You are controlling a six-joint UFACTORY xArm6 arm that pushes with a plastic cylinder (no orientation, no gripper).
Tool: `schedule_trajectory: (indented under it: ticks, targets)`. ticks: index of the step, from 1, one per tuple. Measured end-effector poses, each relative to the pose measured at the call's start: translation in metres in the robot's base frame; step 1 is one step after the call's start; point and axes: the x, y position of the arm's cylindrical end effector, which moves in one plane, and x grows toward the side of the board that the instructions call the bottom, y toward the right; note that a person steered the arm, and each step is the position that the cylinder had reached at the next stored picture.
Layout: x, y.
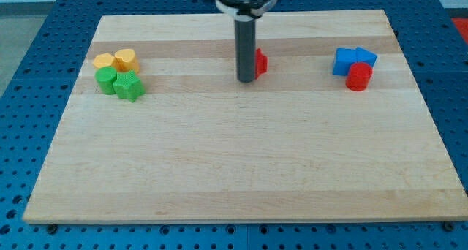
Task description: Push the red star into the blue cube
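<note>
The red star point(260, 61) lies near the view's top centre, mostly hidden behind my rod. My tip point(246, 81) rests on the board just left of the star, touching or nearly touching it. The blue cube point(344, 61) sits at the view's upper right, with a second blue block point(364, 57) tight against its right side. A red cylinder point(358, 77) stands just below these two blue blocks, touching them. The star is well to the left of the blue cube, with bare board between them.
At the view's upper left is a tight cluster: a yellow block point(104, 61), a yellow heart-like block point(126, 59), a green block point(107, 79) and a green star point(129, 86). The wooden board point(234, 169) ends near every side of the view.
</note>
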Motion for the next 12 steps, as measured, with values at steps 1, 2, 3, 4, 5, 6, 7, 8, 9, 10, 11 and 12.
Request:
schedule_trajectory:
  ticks: [1,2,3,4,5,6,7,8,9,10,11,12]
  targets:
    - [0.002,0.001]
    - [0.013,-0.024]
    - [0.024,-0.045]
    - [-0.017,-0.038]
    - [-0.041,-0.025]
    - [-0.041,-0.012]
    - [-0.041,0.024]
    - [-0.04,0.058]
    - [-0.04,0.091]
    - [-0.04,0.121]
    - [-0.04,0.133]
    - [-0.043,0.124]
